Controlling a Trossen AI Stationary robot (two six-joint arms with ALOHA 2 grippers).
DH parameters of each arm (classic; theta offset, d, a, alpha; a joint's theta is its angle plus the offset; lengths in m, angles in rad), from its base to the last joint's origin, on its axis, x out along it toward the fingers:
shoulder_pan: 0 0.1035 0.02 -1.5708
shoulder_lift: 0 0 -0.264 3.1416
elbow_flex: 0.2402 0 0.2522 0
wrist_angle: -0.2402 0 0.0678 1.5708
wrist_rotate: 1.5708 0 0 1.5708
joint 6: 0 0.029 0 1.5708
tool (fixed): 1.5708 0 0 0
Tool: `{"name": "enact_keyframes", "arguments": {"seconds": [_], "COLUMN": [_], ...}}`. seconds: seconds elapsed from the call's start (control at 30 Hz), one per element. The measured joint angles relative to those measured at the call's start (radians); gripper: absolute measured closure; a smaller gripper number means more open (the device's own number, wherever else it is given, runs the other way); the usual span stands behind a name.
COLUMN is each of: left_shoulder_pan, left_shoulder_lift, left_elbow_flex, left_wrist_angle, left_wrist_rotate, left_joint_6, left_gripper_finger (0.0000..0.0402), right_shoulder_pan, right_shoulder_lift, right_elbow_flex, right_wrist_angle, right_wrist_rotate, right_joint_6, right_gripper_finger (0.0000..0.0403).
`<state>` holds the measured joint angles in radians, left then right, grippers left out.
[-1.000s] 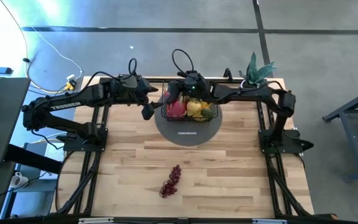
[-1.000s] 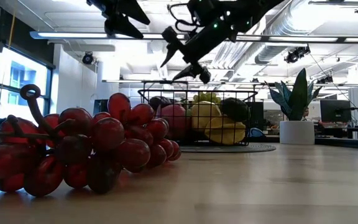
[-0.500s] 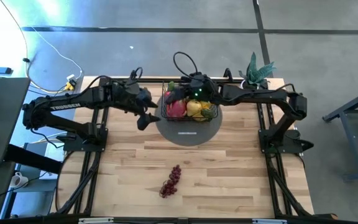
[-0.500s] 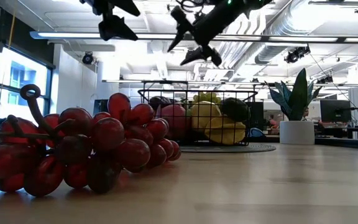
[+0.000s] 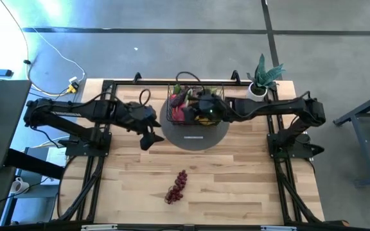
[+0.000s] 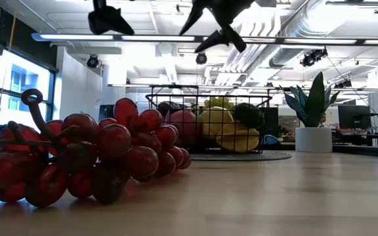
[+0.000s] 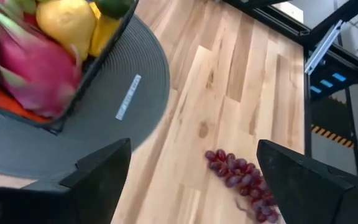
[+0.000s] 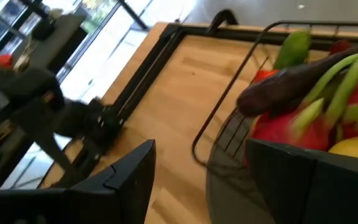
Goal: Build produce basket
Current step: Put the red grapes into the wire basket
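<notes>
So the basket (image 5: 193, 110) sits on the grey disc (image 5: 194, 133) stuffed with produce (image 5: 184, 110), my right gripper (image 5: 191, 108) hangs half-spread and empty right above it, my left gripper (image 5: 148, 137) gapes beside the disc, red grapes (image 5: 176, 187) well apart.

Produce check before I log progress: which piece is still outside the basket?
The red grapes: they lie alone on the bare wood near the table's front edge, while the dragon fruit and yellow fruit sit inside the basket.
</notes>
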<state>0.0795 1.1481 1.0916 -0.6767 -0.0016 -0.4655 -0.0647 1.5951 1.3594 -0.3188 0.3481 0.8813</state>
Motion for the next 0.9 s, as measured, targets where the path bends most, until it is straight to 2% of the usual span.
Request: {"name": "enact_keyframes", "arguments": {"seconds": [0.2,0.33,0.47,0.7,0.9], "left_shoulder_pan": [-0.091,-0.152,-0.222,-0.335,-0.398], "left_shoulder_lift": [0.000,0.005,0.027,0.120,0.221], "left_elbow_flex": [0.000,0.000,0.000,0.000,-0.001], "left_wrist_angle": [-0.001,0.000,0.000,0.026,0.100], "left_wrist_rotate": [-0.095,-0.150,-0.187,-0.281,-0.324], "left_joint_6": [-0.140,-0.238,-0.261,-0.382,-0.488], "left_gripper_finger": [0.0062,0.0062,0.0062,0.0062,0.0062], "right_shoulder_pan": [0.051,0.070,0.087,0.113,0.127], "right_shoulder_lift": [0.000,0.000,0.000,0.000,0.000], "right_elbow_flex": [0.000,0.000,0.000,0.000,0.000], "right_wrist_angle": [-0.021,-0.035,-0.052,-0.060,-0.090], "right_wrist_rotate": [-0.007,-0.059,-0.099,-0.167,-0.172], "right_joint_6": [0.001,0.010,0.008,-0.056,-0.079], "right_gripper_finger": [0.0174,0.0174,0.0174,0.0174,0.0174]}}
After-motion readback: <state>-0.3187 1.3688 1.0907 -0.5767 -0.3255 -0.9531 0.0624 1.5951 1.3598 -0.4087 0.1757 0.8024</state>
